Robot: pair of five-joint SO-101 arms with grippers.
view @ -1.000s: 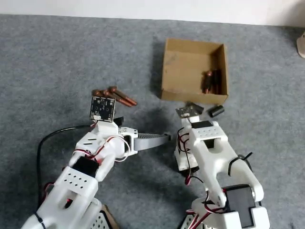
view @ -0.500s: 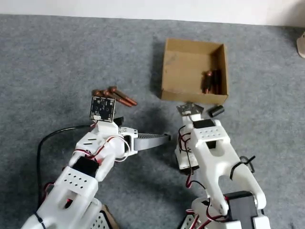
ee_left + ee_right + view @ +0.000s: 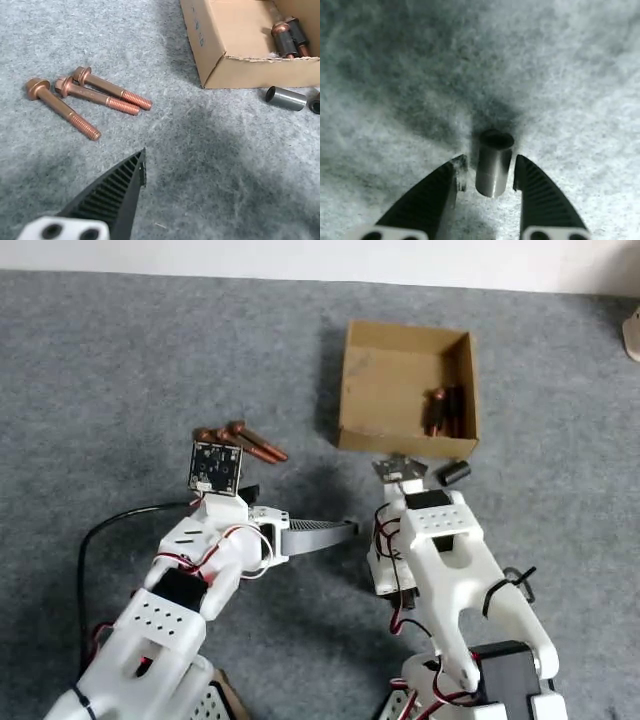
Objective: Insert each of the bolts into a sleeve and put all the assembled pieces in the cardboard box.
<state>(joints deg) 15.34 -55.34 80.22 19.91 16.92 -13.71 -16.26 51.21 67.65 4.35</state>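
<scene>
grey carpet (image 3: pixel 395 75) holds a sleeve (image 3: pixel 493 165) lying between the right tool's (image 3: pixel 490 161) parted jaws.

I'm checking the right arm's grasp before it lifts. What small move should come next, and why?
Probably close the right gripper on the sleeve. The sleeve sits on the grey carpet between the open jaws, with a gap on each side, so nothing grips it yet; lifting now would likely leave it behind.
</scene>
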